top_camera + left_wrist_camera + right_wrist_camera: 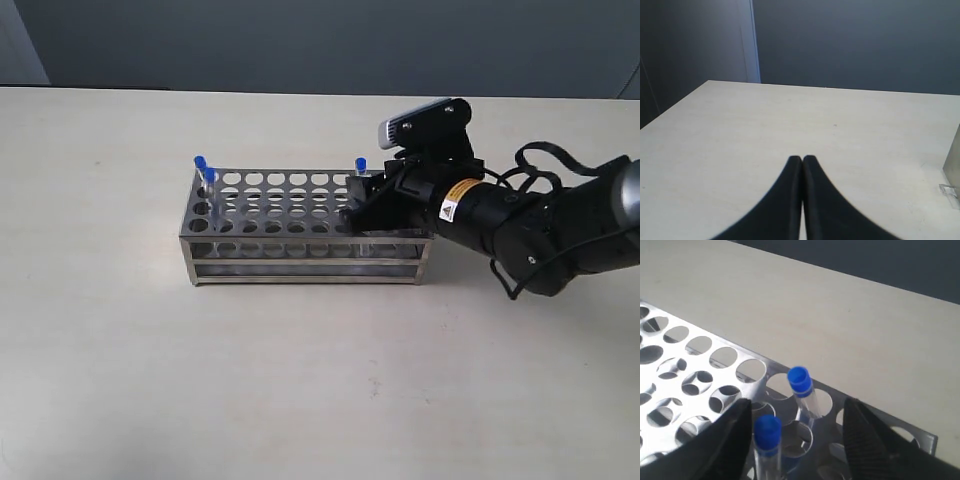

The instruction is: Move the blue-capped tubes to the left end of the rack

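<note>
The rack [300, 205] is a shiny steel box shape with a top plate of round holes, open sides and thin legs, and it stands on a pale, matte surface [300, 380]. Two thin, clear blue-capped tubes [208, 180] stand upright at its left end. Two more [805, 390] stand at its right end, where the right hand [799, 407] hangs with its smooth black fingers [867, 440] spread wide on either side of them, gripping nothing. The left hand [802, 160] is away from the rack over bare surface, tips pressed together and empty.
</note>
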